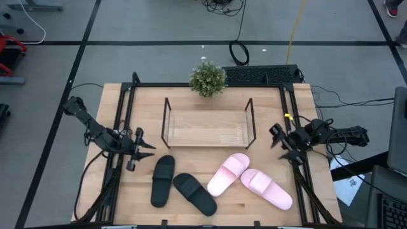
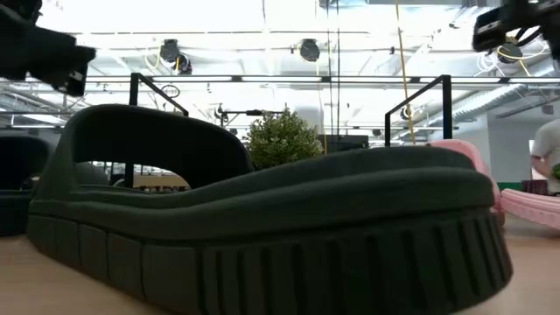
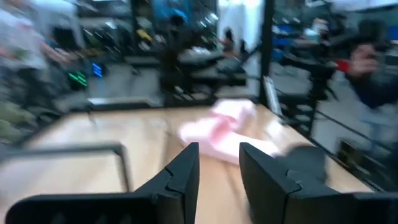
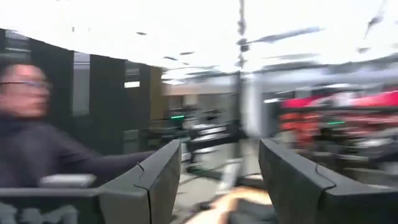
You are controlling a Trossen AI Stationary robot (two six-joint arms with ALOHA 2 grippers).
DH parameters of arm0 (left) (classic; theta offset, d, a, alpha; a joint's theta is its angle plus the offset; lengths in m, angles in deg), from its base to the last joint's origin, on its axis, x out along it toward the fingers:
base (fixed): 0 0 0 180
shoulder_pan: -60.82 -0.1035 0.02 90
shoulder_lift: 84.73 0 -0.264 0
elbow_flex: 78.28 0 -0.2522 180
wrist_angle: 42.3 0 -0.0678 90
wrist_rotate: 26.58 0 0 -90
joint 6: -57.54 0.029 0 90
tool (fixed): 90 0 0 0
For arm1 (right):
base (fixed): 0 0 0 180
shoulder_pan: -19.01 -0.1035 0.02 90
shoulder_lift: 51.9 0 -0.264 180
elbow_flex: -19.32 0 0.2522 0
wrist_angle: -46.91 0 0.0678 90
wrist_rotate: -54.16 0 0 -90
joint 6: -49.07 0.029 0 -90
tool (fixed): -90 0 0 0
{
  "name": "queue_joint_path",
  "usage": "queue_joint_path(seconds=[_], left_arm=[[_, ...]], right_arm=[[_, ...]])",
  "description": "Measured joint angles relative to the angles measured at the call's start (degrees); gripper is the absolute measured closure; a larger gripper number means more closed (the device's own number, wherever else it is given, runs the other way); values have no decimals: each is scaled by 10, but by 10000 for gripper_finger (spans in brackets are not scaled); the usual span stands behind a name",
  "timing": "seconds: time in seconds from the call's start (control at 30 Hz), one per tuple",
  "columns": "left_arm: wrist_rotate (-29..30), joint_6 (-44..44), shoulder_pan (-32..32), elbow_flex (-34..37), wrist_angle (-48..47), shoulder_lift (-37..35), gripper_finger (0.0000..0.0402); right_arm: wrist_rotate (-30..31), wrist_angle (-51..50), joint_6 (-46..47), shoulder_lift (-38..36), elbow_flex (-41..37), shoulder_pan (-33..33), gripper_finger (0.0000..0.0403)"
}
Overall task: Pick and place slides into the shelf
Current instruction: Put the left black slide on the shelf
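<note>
The wire-framed shelf (image 1: 206, 124) stands on its wood-toned base at the table's middle, toward the far side. Two black slides (image 1: 162, 180) (image 1: 195, 193) lie sole-down near the front edge, and the nearer one fills the low view (image 2: 262, 219). Two pink slides (image 1: 229, 173) (image 1: 266, 188) lie to their right, sole-down, also seen past the left fingers (image 3: 217, 130). My left gripper (image 1: 143, 146) (image 3: 217, 152) hovers open at the table's left edge, left of the black slides. My right gripper (image 1: 278, 143) (image 4: 221, 155) hovers open at the right edge, above the pink slides' far side.
A small potted plant (image 1: 208, 77) stands behind the shelf at the far edge. A larger black frame (image 1: 127, 95) edges the table. Bare wood (image 1: 146, 105) lies left of the shelf. A person (image 4: 25, 124) shows in the room beyond the table.
</note>
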Motion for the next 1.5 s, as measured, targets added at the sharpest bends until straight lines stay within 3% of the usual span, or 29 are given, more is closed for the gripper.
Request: queue_joint_path(seconds=[0.2, 0.47, 0.7, 1.17, 1.37, 1.5], left_arm=[[49, -11, 0, 0, 117, 0, 289], [49, -52, 0, 0, 204, 0, 289], [53, -7, 0, 0, 216, 0, 289], [55, 106, 0, -10, 287, 0, 289], [58, 106, 0, -87, 202, 25, 289], [84, 98, 0, -183, 109, 88, 289]], right_arm=[[137, 26, -55, 11, 0, 0, 197], [172, 67, -82, 52, 0, 0, 197], [271, 74, -95, 104, 0, 0, 197], [268, 168, -122, 149, 13, 0, 197], [208, 168, -173, 187, 94, -11, 197], [177, 107, -212, 233, 179, -27, 197]])
